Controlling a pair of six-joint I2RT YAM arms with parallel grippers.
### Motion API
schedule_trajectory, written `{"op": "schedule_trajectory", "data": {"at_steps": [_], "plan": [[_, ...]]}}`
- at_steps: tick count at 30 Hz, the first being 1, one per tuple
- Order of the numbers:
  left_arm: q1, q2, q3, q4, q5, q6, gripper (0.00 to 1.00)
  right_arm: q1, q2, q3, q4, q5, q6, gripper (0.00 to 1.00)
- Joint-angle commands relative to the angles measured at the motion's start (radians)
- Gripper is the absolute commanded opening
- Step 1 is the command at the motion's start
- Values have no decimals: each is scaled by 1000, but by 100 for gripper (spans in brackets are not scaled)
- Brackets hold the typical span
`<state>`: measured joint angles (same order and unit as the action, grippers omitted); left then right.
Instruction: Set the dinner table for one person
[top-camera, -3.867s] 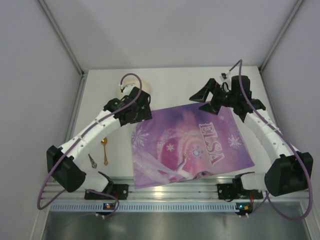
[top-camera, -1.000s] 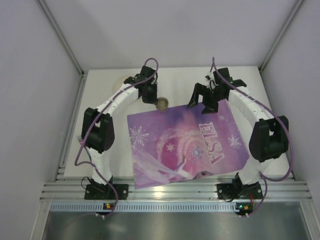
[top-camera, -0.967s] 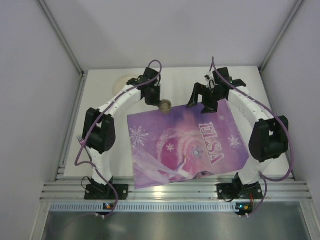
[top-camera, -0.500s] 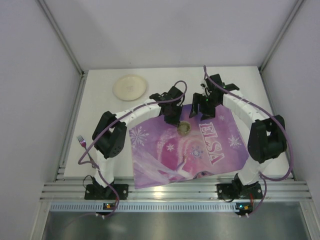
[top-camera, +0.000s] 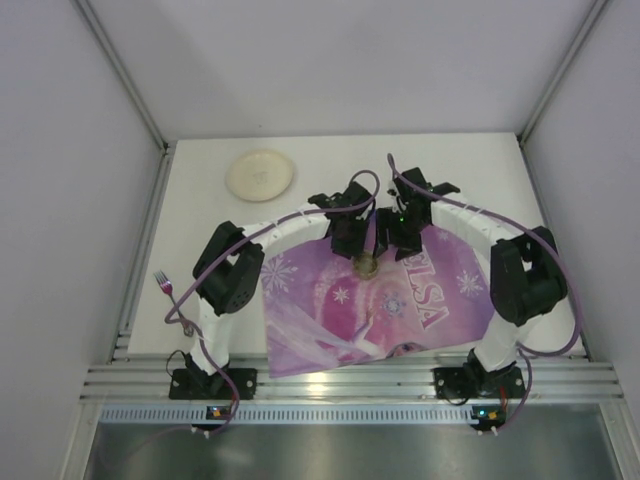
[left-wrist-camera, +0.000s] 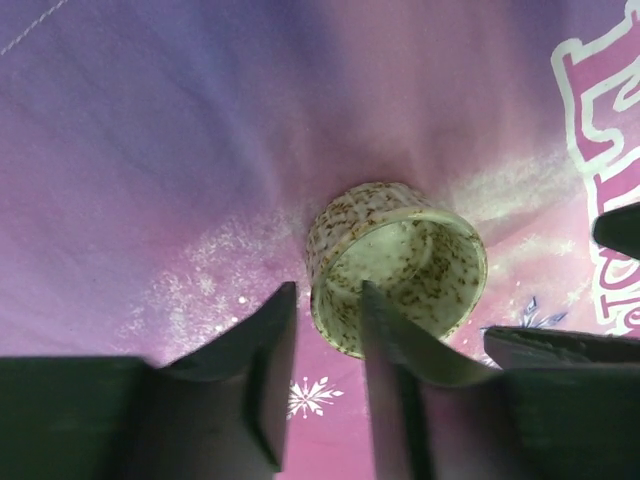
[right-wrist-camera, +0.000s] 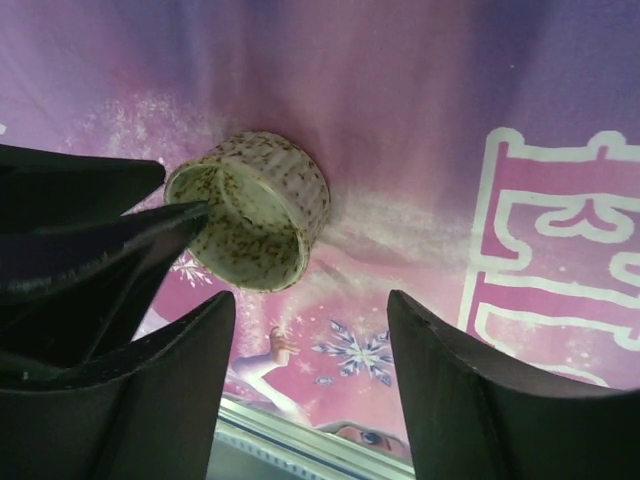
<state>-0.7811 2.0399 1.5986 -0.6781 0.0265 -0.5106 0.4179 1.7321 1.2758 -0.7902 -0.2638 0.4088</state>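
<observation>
This is a robotics lab test cell. A plain white desk (top-camera: 460, 165) stands boxed in by bare grey panels (top-camera: 340, 60) on aluminium posts (top-camera: 122, 70). A cabled left arm (top-camera: 275, 225) and right arm (top-camera: 465, 212) are bolted to a ribbed aluminium rail (top-camera: 340, 378) at its near edge.

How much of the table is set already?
Done: the Elsa placemat lies on the table. In hand: the left pincer straddles the rim of the speckled cup, which stands on the placemat. Left: the plate and fork sit off the placemat.
</observation>
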Motion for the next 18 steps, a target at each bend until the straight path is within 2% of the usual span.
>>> {"op": "schedule_trajectory", "data": {"at_steps": [1, 5, 12, 17, 18], "plan": [[-6, -29, 11, 32, -17, -17, 41, 21, 23, -26, 92, -22, 25, 61], [-4, -66, 12, 20, -63, -22, 53, 28, 41, -41, 131, -12, 38, 57], [-1, -130, 26, -17, -103, -35, 58, 56, 98, -29, 149, 6, 47, 41], [35, -222, -9, -38, -131, -58, 59, 70, 127, -24, 149, 12, 44, 18], [46, -236, -23, -38, -134, -63, 59, 71, 132, -23, 148, 14, 44, 9]]}}
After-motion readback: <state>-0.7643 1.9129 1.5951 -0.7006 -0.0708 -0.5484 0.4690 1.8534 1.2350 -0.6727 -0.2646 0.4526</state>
